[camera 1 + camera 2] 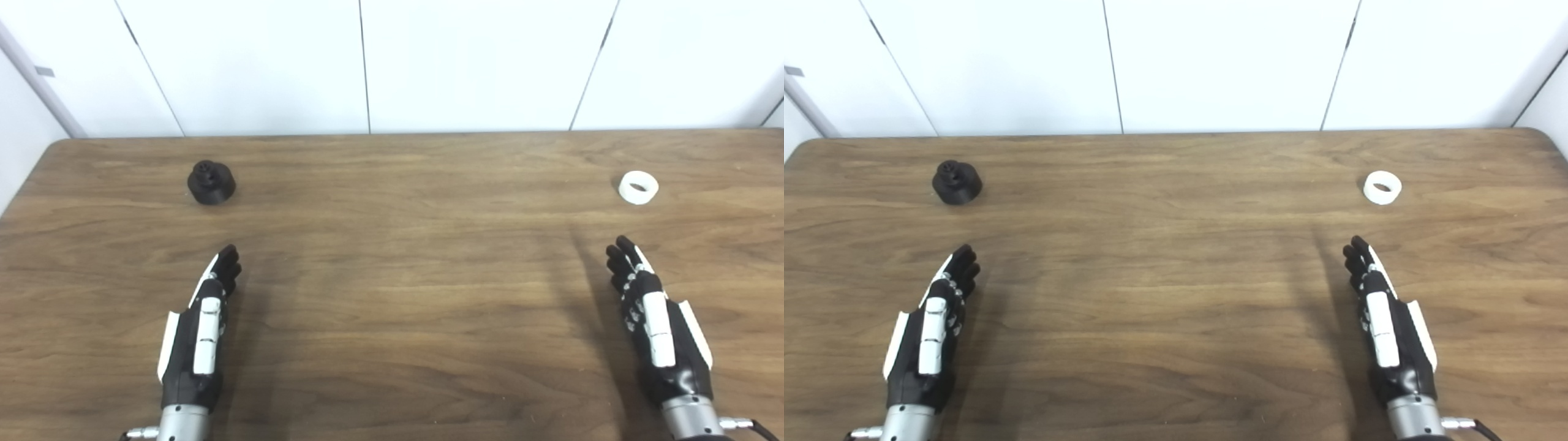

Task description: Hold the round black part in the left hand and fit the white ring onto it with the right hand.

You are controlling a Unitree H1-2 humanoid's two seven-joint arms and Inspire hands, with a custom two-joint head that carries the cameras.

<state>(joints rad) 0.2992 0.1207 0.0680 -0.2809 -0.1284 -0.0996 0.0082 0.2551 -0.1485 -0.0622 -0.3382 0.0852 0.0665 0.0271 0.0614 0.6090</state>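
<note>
The round black part (211, 182) stands upright on the wooden table (392, 275) at the far left, with a small knob on top. A white ring (638, 187) lies flat at the far right. My left hand (205, 324) rests low at the front left, fingers stretched forward and holding nothing, well short of the black part. On the opposite side my right hand (652, 318) is likewise extended, edge-on, with nothing in it, some way in front of the ring.
White wall panels (367, 61) rise just behind the table's far edge. The table's rounded left corner (58, 147) shows in the left eye view and its right corner (1540, 131) in the right eye view.
</note>
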